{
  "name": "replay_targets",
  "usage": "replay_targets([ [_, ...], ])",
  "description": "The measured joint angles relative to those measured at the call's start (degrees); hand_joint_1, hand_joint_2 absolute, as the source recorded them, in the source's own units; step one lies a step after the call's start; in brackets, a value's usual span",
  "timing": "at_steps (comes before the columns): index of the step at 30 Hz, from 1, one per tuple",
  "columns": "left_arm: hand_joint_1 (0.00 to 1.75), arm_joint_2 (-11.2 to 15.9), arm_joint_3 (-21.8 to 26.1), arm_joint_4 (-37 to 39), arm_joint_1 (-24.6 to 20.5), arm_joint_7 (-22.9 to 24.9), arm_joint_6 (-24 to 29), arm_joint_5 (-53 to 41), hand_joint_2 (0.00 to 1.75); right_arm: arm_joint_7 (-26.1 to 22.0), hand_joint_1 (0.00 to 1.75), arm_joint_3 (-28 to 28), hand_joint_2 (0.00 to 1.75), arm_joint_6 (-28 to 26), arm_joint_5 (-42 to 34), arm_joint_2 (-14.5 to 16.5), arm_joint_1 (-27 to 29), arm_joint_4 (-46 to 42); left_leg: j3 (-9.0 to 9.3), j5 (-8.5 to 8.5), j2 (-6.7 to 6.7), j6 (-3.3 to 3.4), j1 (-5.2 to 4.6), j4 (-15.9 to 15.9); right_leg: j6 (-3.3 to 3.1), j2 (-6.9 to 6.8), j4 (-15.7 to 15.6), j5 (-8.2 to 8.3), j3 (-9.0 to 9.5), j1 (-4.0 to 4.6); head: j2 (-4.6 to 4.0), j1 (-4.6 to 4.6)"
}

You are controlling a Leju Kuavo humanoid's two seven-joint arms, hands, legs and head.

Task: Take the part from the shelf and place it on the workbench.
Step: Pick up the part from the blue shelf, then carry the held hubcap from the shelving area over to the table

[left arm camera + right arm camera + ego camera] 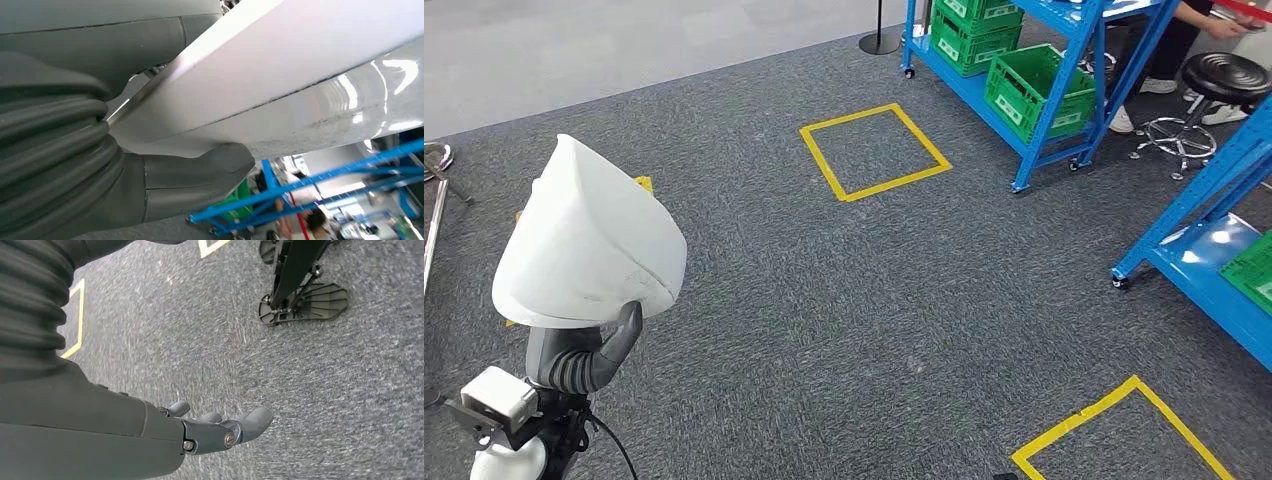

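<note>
We are carrying the white part (589,240) in our left hand (589,355), thumb (200,172) pressing its near side while the fingers clamp it from the other side, probably near one edge. It is looking rigid, glossy and bulky, likely slippery, so we are judging it prone to tipping. Our right hand (215,427) is hanging over the carpet (844,320), fingers loosely apart, holding nothing.

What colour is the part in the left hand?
White; the part shows best in the head view, held by the left hand.
</note>
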Motion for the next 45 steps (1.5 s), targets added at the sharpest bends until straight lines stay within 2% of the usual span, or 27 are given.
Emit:
replay_targets([
  [2,1.75,0.0,0.0,0.1,0.0,-0.2,0.1,0.0,1.75,-0.1,0.00,0.0,1.75,0.1,0.1,0.0,0.0,0.0,2.56,2.17,0.74,0.11,-0.01,-4.5,0.12,-0.63,0.0,-0.09,0.14,0.00,0.00,0.00],
  [4,1.75,0.0,0.0,0.2,0.0,-0.5,0.4,-0.1,1.75,-0.3,0.00,0.0,1.75,0.1,0.4,0.0,0.0,0.0,6.71,4.74,3.12,0.60,-0.30,-12.0,0.55,-1.76,0.1,-0.38,0.39,0.19,0.00,0.03],
  [5,1.75,0.1,0.0,0.1,0.1,-0.7,0.5,-0.1,1.75,-0.3,0.00,0.0,1.75,0.2,0.5,0.0,0.0,0.0,7.86,5.26,3.87,0.96,-0.46,-14.2,0.83,-2.21,0.2,-0.50,0.49,0.30,0.00,0.05],
  [6,1.75,0.1,0.0,0.1,0.3,-0.9,0.7,-0.1,1.75,-0.3,0.00,0.0,1.75,0.2,0.6,0.0,0.0,0.0,8.23,5.28,4.05,1.34,-0.65,-15.0,1.11,-2.69,0.2,-0.60,0.58,0.42,0.00,0.08],
  [8,1.75,0.2,0.0,0.0,0.8,-1.0,0.8,-0.1,1.75,-0.3,0.00,0.0,1.75,0.2,0.7,0.0,-0.1,0.0,8.13,5.56,2.69,2.09,-0.68,-15.2,1.72,-3.61,0.2,-0.76,0.74,0.41,0.00,0.07],
  [10,1.75,0.4,0.0,-0.2,1.1,-1.1,0.9,-0.1,1.75,-0.3,0.00,0.0,1.75,0.3,0.8,0.0,-0.3,0.0,8.22,5.85,1.50,2.78,-0.47,-15.5,2.40,-2.08,1.7,-1.99,0.23,0.18,0.00,0.15],
  [11,1.75,0.4,0.0,-0.3,1.2,-1.2,0.9,-0.1,1.75,-0.3,0.00,0.0,1.75,0.3,0.9,0.0,-0.3,0.0,8.31,5.99,0.95,3.08,-0.32,-15.7,2.67,-0.49,4.1,-3.38,-0.87,0.04,0.00,0.23],
  [13,1.75,0.4,0.0,-0.3,1.4,-1.2,1.0,-0.1,1.75,-0.2,0.00,0.0,1.75,0.4,0.9,0.0,-0.2,0.0,8.17,6.06,-0.28,3.40,-0.30,-15.7,2.91,2.26,11.8,-6.82,-4.60,-0.07,0.00,0.37],
  [14,1.75,0.4,0.0,-0.3,1.6,-1.2,1.0,-0.1,1.75,-0.2,0.00,0.0,1.75,0.4,0.9,-0.1,-0.1,0.0,8.10,6.06,-0.99,3.46,-0.33,-15.6,2.93,2.74,15.1,-7.78,-6.32,-0.06,0.00,0.39],
  [15,1.75,0.4,0.0,-0.2,1.7,-1.2,1.0,-0.1,1.75,-0.2,0.00,0.0,1.75,0.4,1.0,-0.1,0.0,0.0,8.05,6.06,-1.75,3.48,-0.35,-15.5,2.89,2.95,16.5,-7.70,-7.25,-0.05,0.00,0.40],
  [16,1.75,0.4,0.0,-0.2,1.8,-1.2,1.0,-0.1,1.75,-0.2,0.00,0.0,1.75,0.4,1.0,-0.1,0.0,0.0,8.03,6.06,-2.53,3.47,-0.36,-15.4,2.78,3.11,15.6,-6.45,-7.00,-0.05,0.00,0.40],
  [17,1.75,0.4,0.0,-0.2,1.8,-1.2,1.0,-0.1,1.75,-0.2,0.00,0.0,1.75,0.4,1.0,-0.1,0.0,0.0,8.02,6.05,-3.28,3.41,-0.34,-15.2,2.62,3.49,12.4,-4.38,-5.64,-0.07,0.00,0.41],
  [19,1.75,0.4,0.0,-0.3,1.9,-1.2,1.0,-0.1,1.75,-0.3,0.00,0.0,1.75,0.4,1.0,-0.1,0.0,0.0,7.91,6.01,-4.59,3.09,-0.31,-14.9,2.30,5.36,4.5,-1.02,-2.04,-0.06,0.00,0.40],
  [21,1.75,0.4,0.0,-0.3,1.9,-1.2,1.0,-0.1,1.75,-0.3,0.00,0.0,1.75,0.4,1.0,-0.2,-0.1,0.0,7.64,6.09,-5.63,2.42,-0.29,-14.9,2.04,6.41,0.8,-0.16,-0.41,0.08,0.00,0.38],
  [23,1.75,0.4,0.0,-0.3,2.0,-1.3,0.9,-0.1,1.75,-0.3,0.00,0.0,1.75,0.4,1.0,-0.2,-0.2,0.0,7.33,6.36,-6.52,1.64,-0.22,-15.1,1.50,5.47,0.4,0.05,-0.26,0.21,0.00,0.39],
  [25,1.75,0.4,0.0,-0.4,2.0,-1.3,0.9,-0.1,1.75,-0.3,0.00,0.0,1.75,0.4,1.0,-0.2,-0.3,0.0,6.63,5.60,-4.76,1.09,-0.30,-14.2,0.66,4.30,-0.1,0.45,0.03,0.11,0.00,0.31],
  [27,1.75,0.5,0.0,-0.5,2.0,-1.3,1.0,-0.1,1.75,-0.3,0.00,0.0,1.75,0.4,1.0,-0.2,-0.1,0.0,4.33,2.59,-1.57,0.62,-0.31,-9.3,0.06,3.06,-0.5,0.67,0.17,0.04,0.00,0.14],
  [29,1.75,0.5,0.0,-0.4,2.0,-1.3,1.0,-0.1,1.75,-0.3,0.00,0.0,1.75,0.4,1.0,-0.2,0.0,0.0,1.08,-0.46,-0.40,0.10,-0.08,-2.5,-0.13,1.71,-0.5,0.60,0.14,0.11,0.00,0.08],
  [30,1.75,0.5,0.0,-0.3,2.1,-1.3,1.0,-0.1,1.75,-0.3,0.00,0.0,1.75,0.4,1.0,-0.2,0.1,0.0,0.18,-0.79,-0.27,-0.09,0.05,-0.7,-0.13,1.01,-0.5,0.55,0.13,0.13,0.00,0.07],
  [31,1.75,0.5,0.0,-0.2,2.2,-1.3,1.0,-0.1,1.75,-0.3,0.00,0.0,1.75,0.4,1.0,-0.2,0.1,0.0,0.24,-0.10,-0.12,-0.23,0.16,-0.8,-0.08,0.32,-0.4,0.49,0.14,0.12,0.00,0.07],
  [33,1.75,0.5,0.0,-0.2,2.2,-1.3,1.0,-0.1,1.75,-0.3,0.00,0.0,1.75,0.5,1.1,-0.2,0.0,0.0,3.33,3.30,1.16,-0.34,0.31,-6.6,0.22,-0.96,-0.3,0.28,0.27,0.07,0.00,0.07],
  [35,1.75,0.5,0.0,-0.3,2.2,-1.3,1.0,-0.1,1.75,-0.2,0.00,0.0,1.75,0.5,1.2,-0.2,-0.1,0.0,6.71,5.60,3.42,0.16,0.14,-13.0,0.82,-2.04,0.0,-0.18,0.47,0.29,0.00,0.09],
  [36,1.75,0.6,0.1,-0.4,2.3,-1.4,1.1,-0.1,1.75,-0.2,0.00,0.0,1.75,0.6,1.4,-0.2,-0.1,0.0,7.50,5.94,3.98,0.57,0.03,-14.5,1.17,-2.53,0.1,-0.37,0.60,0.39,0.00,0.12],
  [39,1.75,1.0,0.2,-0.9,3.0,-1.6,1.5,-0.2,1.75,-0.2,0.00,0.0,1.75,0.7,1.8,-0.2,-0.2,0.0,7.57,6.16,2.51,1.86,-0.10,-15.0,2.22,-3.71,0.1,-0.73,1.00,0.31,0.00,0.18],
  [41,1.75,1.3,0.5,-1.5,3.5,-1.8,1.8,-0.2,1.75,-0.3,0.00,0.0,1.75,0.8,2.0,-0.2,-0.3,0.0,7.66,6.48,1.34,2.54,0.11,-15.3,2.90,-1.68,2.4,-2.39,0.15,0.05,0.00,0.28],
  [43,1.75,1.4,0.7,-1.9,3.7,-1.8,1.8,-0.2,1.75,-0.2,0.00,0.0,1.75,0.9,2.1,-0.2,-0.2,0.0,7.53,6.65,0.16,2.99,0.19,-15.4,3.25,1.51,9.0,-5.71,-2.95,-0.09,0.00,0.44],
  [45,1.75,1.3,0.7,-2.0,3.8,-1.2,1.7,-0.2,1.75,0.0,0.00,0.0,1.75,0.9,1.8,-0.1,0.0,0.0,7.30,6.69,-1.29,3.21,0.13,-15.2,3.24,2.72,15.3,-7.64,-6.30,-0.08,0.00,0.49],
])
